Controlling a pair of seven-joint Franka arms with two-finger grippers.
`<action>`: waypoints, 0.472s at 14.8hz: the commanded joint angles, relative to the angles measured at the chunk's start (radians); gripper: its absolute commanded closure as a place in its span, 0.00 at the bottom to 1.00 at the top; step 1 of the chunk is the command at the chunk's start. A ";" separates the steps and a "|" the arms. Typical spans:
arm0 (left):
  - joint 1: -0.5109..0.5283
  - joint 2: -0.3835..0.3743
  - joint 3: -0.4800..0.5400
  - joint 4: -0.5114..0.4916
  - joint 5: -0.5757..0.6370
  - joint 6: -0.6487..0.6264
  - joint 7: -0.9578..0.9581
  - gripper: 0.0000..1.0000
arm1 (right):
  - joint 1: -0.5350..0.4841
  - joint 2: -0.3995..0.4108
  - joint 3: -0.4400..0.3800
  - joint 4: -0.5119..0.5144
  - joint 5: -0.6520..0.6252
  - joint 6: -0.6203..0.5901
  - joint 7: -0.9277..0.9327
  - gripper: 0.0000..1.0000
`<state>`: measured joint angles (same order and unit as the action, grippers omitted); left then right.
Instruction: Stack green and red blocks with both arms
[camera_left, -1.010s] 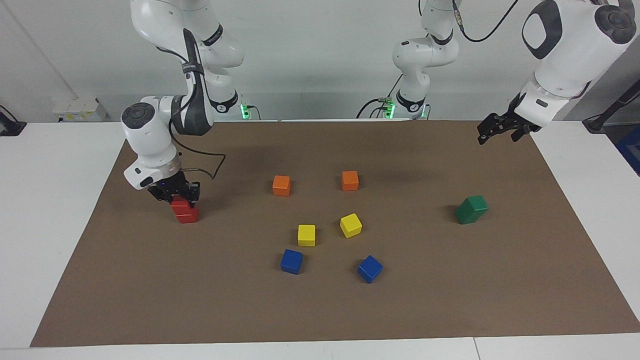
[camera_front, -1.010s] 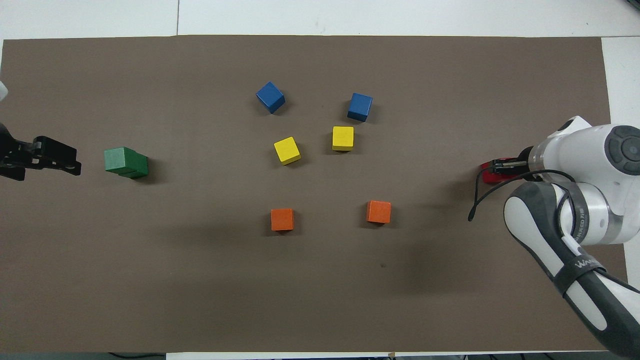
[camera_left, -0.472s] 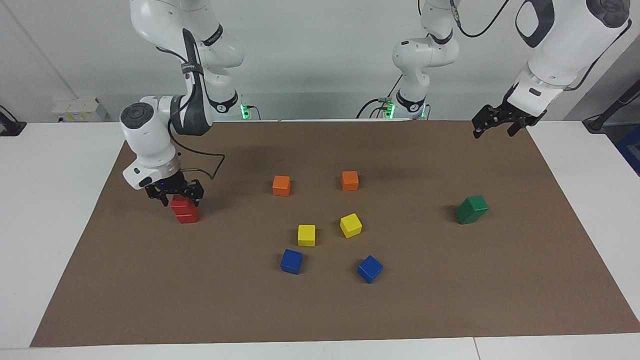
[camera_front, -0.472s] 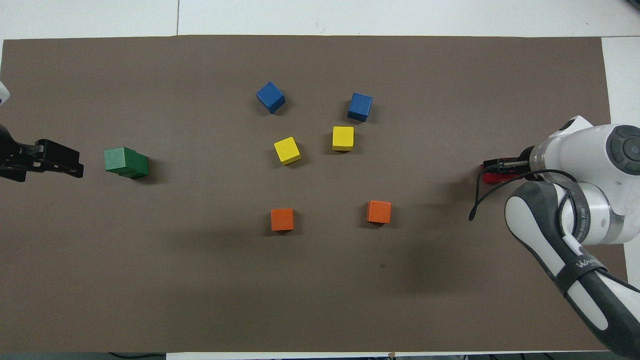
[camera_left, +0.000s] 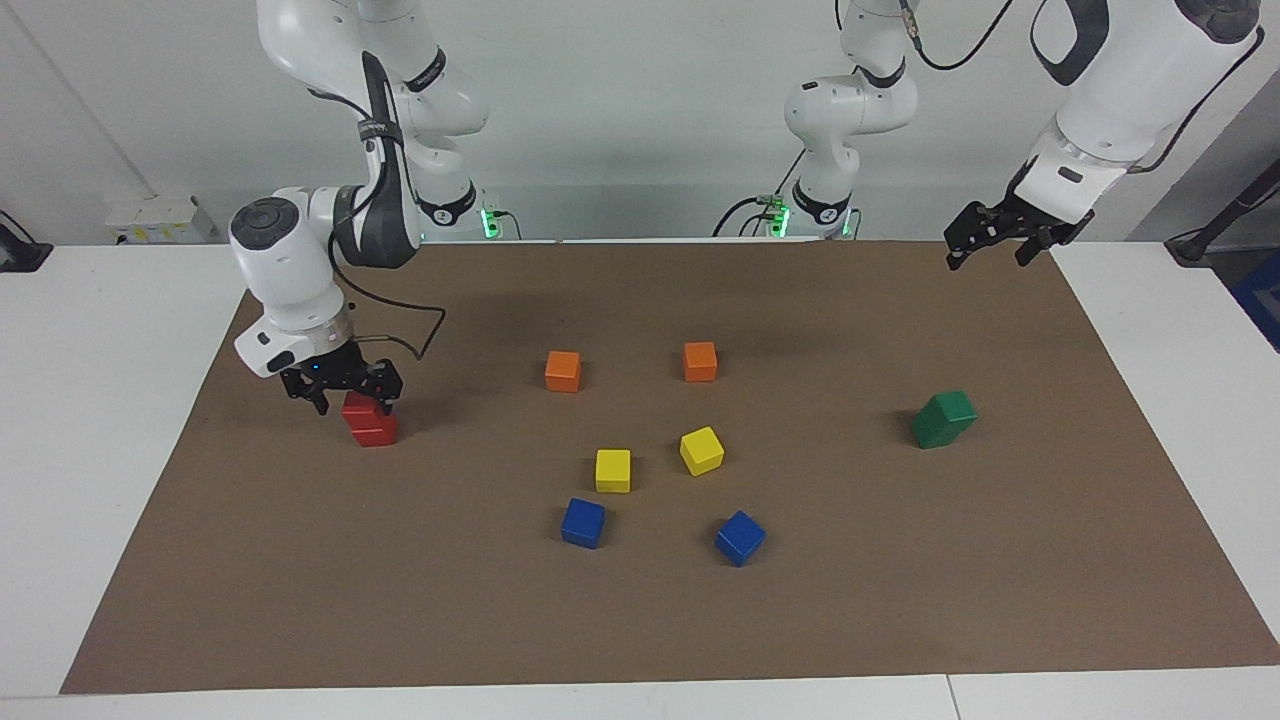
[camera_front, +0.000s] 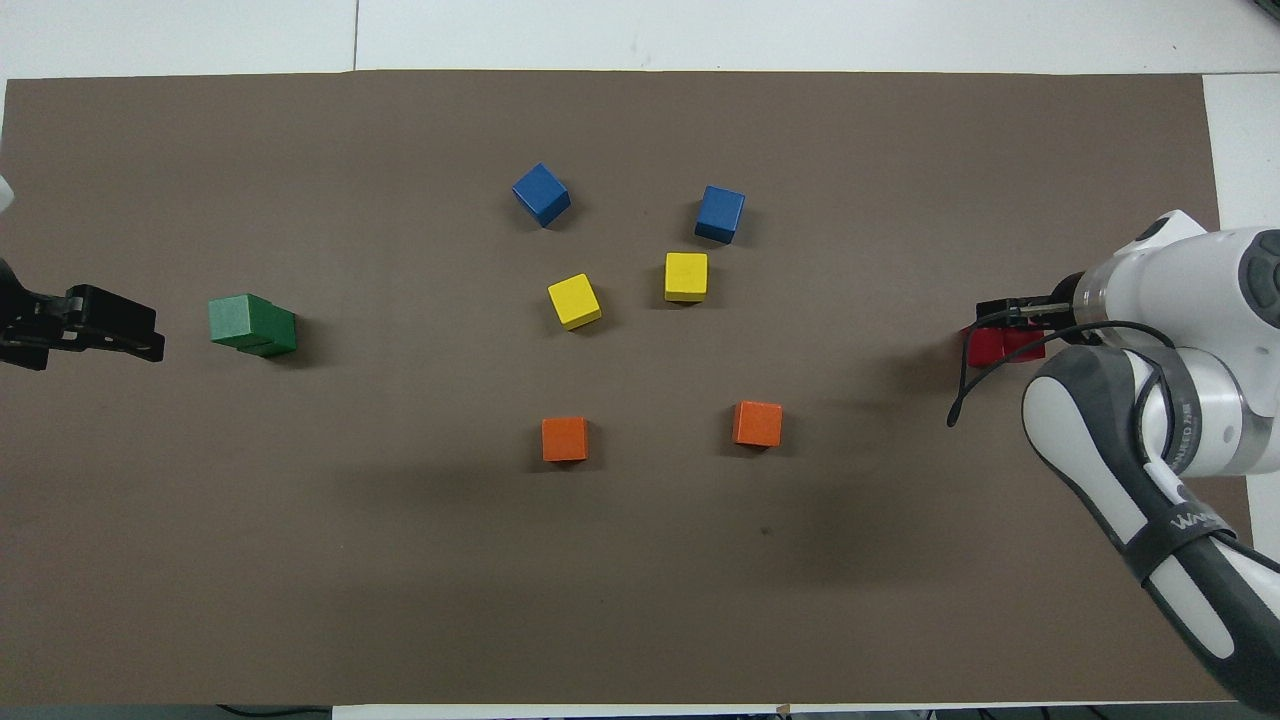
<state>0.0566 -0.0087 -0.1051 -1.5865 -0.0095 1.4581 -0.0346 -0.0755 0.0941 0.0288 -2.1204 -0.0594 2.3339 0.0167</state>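
Facing view: right gripper (camera_left: 345, 391), jaws apart, hangs just over stacked red blocks (camera_left: 369, 422); left gripper (camera_left: 993, 237), jaws apart, is raised, well apart from stacked green blocks (camera_left: 943, 418).

A white table (camera_left: 120, 400) carries a brown mat (camera_left: 640, 620). On the mat sit two orange cubes (camera_left: 563, 371), two yellow cubes (camera_left: 613, 470) and two blue cubes (camera_left: 583, 523) near the middle, a red stack (camera_left: 370, 422) toward the right arm's end, and a green stack (camera_left: 942, 419) toward the left arm's end.
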 joint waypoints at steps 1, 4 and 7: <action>-0.015 -0.040 0.010 -0.052 -0.009 0.033 -0.005 0.00 | 0.003 -0.007 0.008 0.084 0.013 -0.085 -0.018 0.00; -0.024 -0.040 0.010 -0.050 -0.007 0.030 0.001 0.00 | 0.003 -0.065 0.022 0.173 0.043 -0.233 -0.015 0.00; -0.024 -0.040 0.010 -0.050 -0.007 0.024 -0.004 0.00 | 0.000 -0.140 0.022 0.224 0.043 -0.407 -0.018 0.00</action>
<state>0.0440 -0.0142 -0.1060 -1.5934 -0.0098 1.4616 -0.0346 -0.0694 0.0077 0.0484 -1.9190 -0.0404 2.0220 0.0167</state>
